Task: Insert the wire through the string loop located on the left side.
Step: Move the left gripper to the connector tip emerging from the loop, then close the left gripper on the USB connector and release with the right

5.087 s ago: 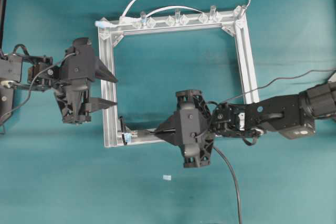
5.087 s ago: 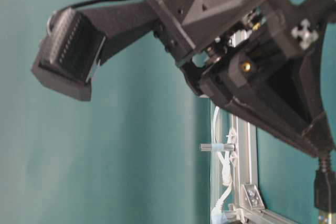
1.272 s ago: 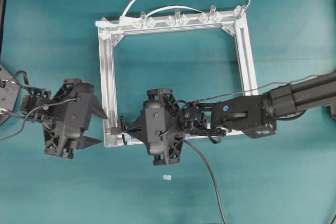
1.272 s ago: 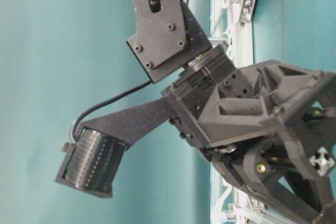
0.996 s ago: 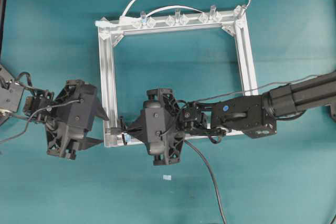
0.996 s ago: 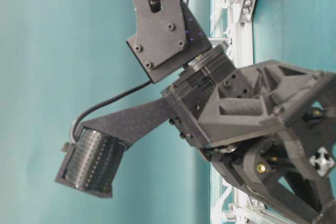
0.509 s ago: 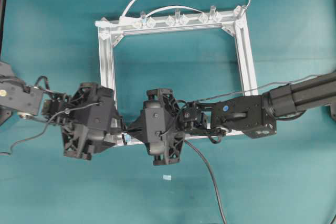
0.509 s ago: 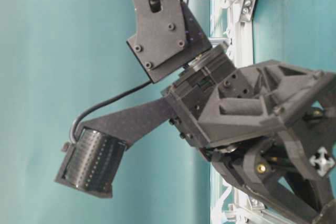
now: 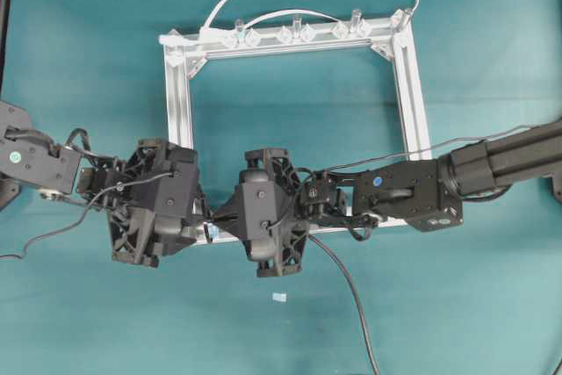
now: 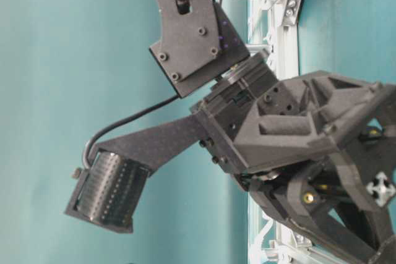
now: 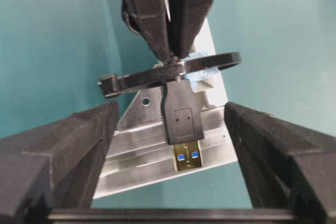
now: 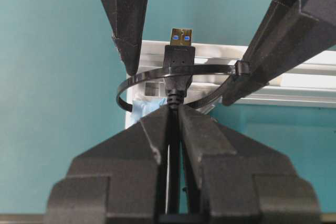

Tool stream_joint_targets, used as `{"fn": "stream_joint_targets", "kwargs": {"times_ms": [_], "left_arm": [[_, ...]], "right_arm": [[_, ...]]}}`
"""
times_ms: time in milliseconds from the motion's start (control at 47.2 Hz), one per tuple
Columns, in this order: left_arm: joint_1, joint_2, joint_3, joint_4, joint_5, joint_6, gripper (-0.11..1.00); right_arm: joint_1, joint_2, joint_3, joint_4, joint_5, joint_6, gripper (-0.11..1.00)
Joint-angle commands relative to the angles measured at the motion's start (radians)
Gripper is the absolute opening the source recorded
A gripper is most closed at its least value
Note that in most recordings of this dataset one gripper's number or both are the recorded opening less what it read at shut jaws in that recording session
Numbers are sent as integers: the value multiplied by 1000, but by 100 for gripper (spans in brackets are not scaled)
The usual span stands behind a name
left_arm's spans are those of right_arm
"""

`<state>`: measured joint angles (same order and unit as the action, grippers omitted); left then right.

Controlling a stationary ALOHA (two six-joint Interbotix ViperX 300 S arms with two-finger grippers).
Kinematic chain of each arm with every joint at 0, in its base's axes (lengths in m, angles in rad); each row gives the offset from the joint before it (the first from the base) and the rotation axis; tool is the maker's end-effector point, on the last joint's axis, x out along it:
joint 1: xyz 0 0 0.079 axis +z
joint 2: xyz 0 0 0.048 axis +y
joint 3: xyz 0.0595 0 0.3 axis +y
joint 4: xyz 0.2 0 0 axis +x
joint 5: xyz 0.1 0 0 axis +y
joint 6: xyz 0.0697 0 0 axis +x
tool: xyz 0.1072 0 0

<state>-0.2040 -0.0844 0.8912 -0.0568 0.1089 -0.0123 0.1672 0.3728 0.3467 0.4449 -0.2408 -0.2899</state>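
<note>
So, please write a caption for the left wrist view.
Plug of the wire pushed through the string loop, between open left gripper fingers.

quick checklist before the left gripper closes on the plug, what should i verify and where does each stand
1. Plug has passed through the string loop: ok, the loop circles the wire behind the plug.
2. Left gripper open: ok, wide.
3. Plug lies between the left fingers: ok, roughly centred, touching neither.
4. Right gripper shut on the wire just behind the plug: ok.
5. Loop upright on its pale-blue tab: ok.
6. Clearance between the two grippers' fingertips: cannot tell, they look very close in the overhead view.
</note>
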Motion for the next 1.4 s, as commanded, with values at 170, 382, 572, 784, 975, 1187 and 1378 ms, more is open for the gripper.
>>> {"fn": "stream_joint_targets", "kwargs": {"times_ms": [170,382,572,784,975,1187,1378], "left_arm": [[3,-9,-21,-5,-6,-14,82],[3,-14,-21,-3,0,-91,33],[3,-15,-18,-2,0,-95,21],[2,-15,-15,-2,2,-97,21],[3,-15,-15,-2,3,-97,21],[2,-17,-15,-3,3,-97,21],[3,-18,-14,-3,3,-97,21]], "right_arm": [[-2,-20,-26,-17,-9,-2,8],[-2,-20,-26,-15,-9,0,8],[-2,-20,-25,-15,-9,0,8],[-2,-20,-26,-17,-9,0,8],[-2,-21,-26,-17,-9,0,8],[3,-21,-26,-46,-5,3,8],[3,-21,-25,-51,-3,8,20]]}}
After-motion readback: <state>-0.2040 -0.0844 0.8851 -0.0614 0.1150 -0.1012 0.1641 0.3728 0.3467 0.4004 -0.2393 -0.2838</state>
